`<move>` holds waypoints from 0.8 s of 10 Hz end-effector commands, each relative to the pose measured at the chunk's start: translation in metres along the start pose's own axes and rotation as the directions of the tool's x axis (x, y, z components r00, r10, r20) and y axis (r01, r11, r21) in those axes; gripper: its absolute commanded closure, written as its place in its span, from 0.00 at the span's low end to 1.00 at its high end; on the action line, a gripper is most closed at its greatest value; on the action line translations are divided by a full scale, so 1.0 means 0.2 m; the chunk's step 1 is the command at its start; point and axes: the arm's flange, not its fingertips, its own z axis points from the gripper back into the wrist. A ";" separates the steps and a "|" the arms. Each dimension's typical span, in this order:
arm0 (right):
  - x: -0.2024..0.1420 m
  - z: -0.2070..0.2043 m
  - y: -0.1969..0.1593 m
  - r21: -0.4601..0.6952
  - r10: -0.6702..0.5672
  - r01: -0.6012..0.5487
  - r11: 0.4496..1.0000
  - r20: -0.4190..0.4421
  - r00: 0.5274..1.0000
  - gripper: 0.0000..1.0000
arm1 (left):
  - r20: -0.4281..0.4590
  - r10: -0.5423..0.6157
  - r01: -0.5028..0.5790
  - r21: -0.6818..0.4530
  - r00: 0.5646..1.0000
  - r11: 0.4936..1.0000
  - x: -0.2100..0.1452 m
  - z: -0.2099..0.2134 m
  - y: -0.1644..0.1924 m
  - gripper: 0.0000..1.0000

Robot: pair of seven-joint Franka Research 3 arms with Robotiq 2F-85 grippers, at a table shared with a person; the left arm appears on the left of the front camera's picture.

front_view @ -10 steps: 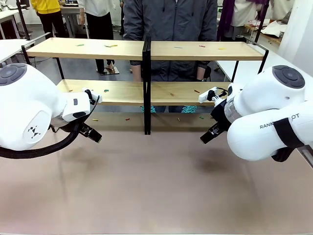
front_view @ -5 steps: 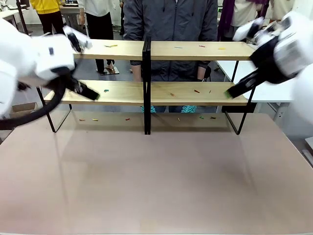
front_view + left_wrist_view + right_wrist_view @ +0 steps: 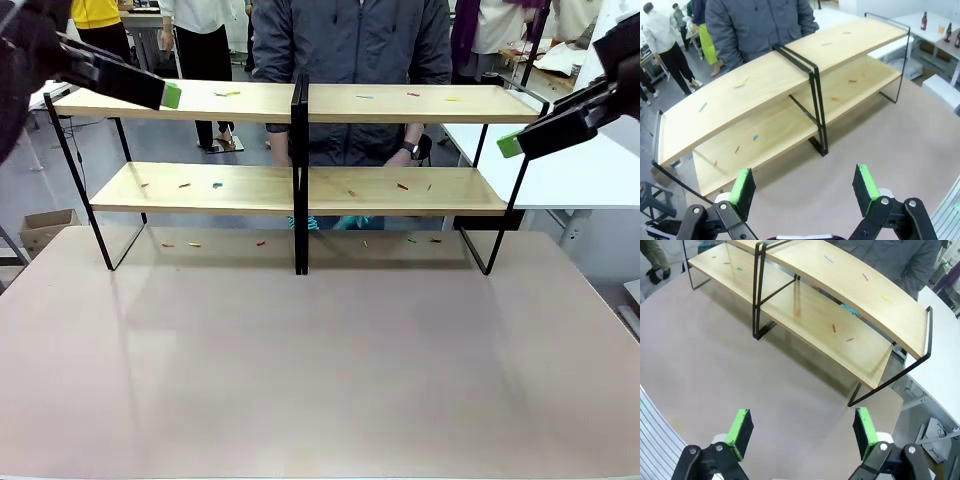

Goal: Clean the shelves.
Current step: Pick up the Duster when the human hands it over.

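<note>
Though apart, shelves (image 3: 765,82) beyond fingers (image 3: 744,186).

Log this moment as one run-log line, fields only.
shelves: coloured scraps on both tiers | left pincer: open, empty, facing shelves | right pincer: open, empty, facing shelves | person: standing behind shelves

one set of shelves (image 3: 400,190) with two tiers, one left pincer (image 3: 805,185), one right pincer (image 3: 802,427), one person (image 3: 350,40) standing behind, over a dozen small coloured scraps (image 3: 217,184).

Pale blond wood 2-tier shelves (image 3: 460,195) sit in a thin black metal frame, speckled with tiny red, green, yellow and blue scraps (image 3: 225,94). The broad tabletop (image 3: 320,370) is beige-pink. The black left gripper (image 3: 804,192) and right gripper (image 3: 801,432) wear bright green pads.
</note>
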 end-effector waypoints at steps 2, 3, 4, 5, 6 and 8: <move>-0.66 -0.17 0.18 -0.006 -0.050 0.050 0.999 0.036 0.998 0.00 | 0.054 0.101 -0.101 0.009 0.993 0.995 -1.04 0.12 -0.12 0.00; -0.65 -0.18 0.17 -0.004 -0.055 0.055 0.998 0.030 0.998 0.00 | 0.040 0.103 -0.104 0.010 0.994 0.995 -1.03 0.10 -0.12 0.00; -0.65 -0.19 0.16 -0.005 -0.061 0.061 0.998 0.028 0.998 0.00 | 0.020 0.101 -0.102 0.019 0.995 0.995 -1.02 0.08 -0.13 0.00; -0.64 -0.20 0.16 0.001 -0.070 0.070 0.998 0.032 0.997 0.00 | -0.022 0.077 -0.076 0.027 0.997 0.997 -1.03 0.06 -0.12 0.00; -0.64 -0.22 0.16 0.005 -0.075 0.075 0.997 0.024 0.997 0.00 | -0.042 0.083 -0.082 0.029 0.996 0.996 -1.03 0.04 -0.12 0.00; -0.64 -0.24 0.16 0.021 -0.058 0.058 0.998 0.017 0.998 0.00 | -0.063 0.111 -0.107 0.068 0.992 0.992 -1.02 0.02 -0.12 0.00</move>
